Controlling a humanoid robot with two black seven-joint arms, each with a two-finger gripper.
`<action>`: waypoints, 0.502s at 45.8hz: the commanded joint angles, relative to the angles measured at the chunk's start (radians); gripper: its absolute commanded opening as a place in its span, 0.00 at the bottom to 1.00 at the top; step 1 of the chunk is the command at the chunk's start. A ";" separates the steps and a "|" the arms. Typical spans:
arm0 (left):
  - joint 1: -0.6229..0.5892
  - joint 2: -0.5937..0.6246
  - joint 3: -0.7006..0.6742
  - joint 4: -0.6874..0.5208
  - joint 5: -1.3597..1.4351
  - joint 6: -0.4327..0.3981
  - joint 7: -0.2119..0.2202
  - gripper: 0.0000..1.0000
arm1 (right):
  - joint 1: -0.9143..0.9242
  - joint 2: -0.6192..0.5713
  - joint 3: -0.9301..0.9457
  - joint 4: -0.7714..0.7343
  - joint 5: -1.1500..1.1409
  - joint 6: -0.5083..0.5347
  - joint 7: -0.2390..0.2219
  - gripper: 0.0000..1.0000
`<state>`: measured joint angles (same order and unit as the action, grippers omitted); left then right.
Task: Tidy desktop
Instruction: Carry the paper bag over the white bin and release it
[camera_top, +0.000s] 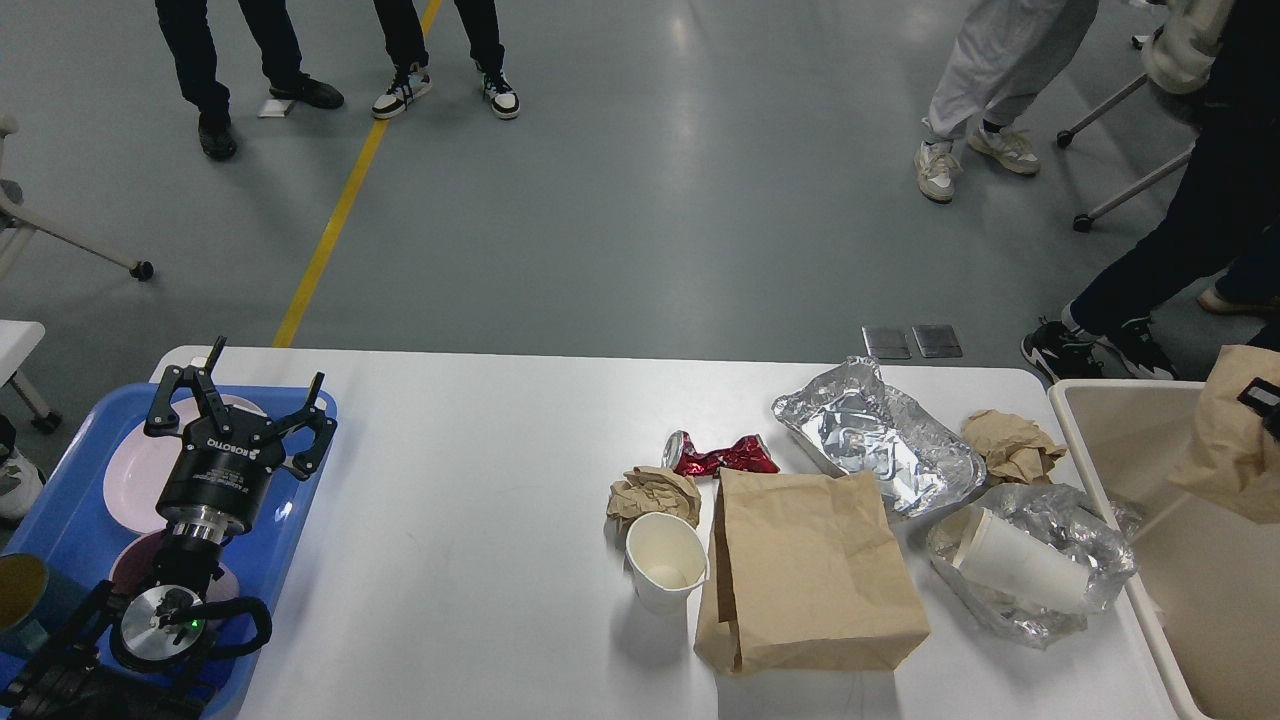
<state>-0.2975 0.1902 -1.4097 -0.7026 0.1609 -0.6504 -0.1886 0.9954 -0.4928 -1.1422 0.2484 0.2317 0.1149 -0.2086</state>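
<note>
Left gripper, fingers spread, hangs above the blue tray beside the littered desktop; right gripper barely visible, state indeterminate, so its brown bag may miss the bin.

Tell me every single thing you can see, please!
desktop: one, white, fills the middle.
blue tray: one, left edge, holding pale plates.
beige bin: one, right edge.
paper bag in bin: one, brown, over the bin at the right edge.
flat paper bag: one, brown, lying on the desktop.
paper cups: two, white; one upright, one on its side on clear crinkled plastic.
crushed can: one, red.
foil container: one, silver.
paper balls: two, brown, and.
people's legs: several, on the grey floor.
left tool: one, black, open, over the tray.
right tool: barely visible at the right edge.
</note>
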 joint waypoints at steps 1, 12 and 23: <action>0.000 0.000 0.000 0.000 0.000 0.000 0.000 0.96 | -0.124 0.046 0.048 -0.129 0.000 -0.026 0.000 0.00; 0.000 0.000 0.000 0.000 0.000 0.000 0.000 0.96 | -0.216 0.086 0.084 -0.164 0.000 -0.075 -0.002 0.00; 0.000 0.000 0.000 0.000 0.000 0.000 0.000 0.96 | -0.279 0.102 0.114 -0.176 0.000 -0.109 -0.002 0.00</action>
<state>-0.2975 0.1902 -1.4097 -0.7026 0.1609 -0.6504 -0.1886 0.7605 -0.4026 -1.0371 0.0827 0.2316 0.0201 -0.2098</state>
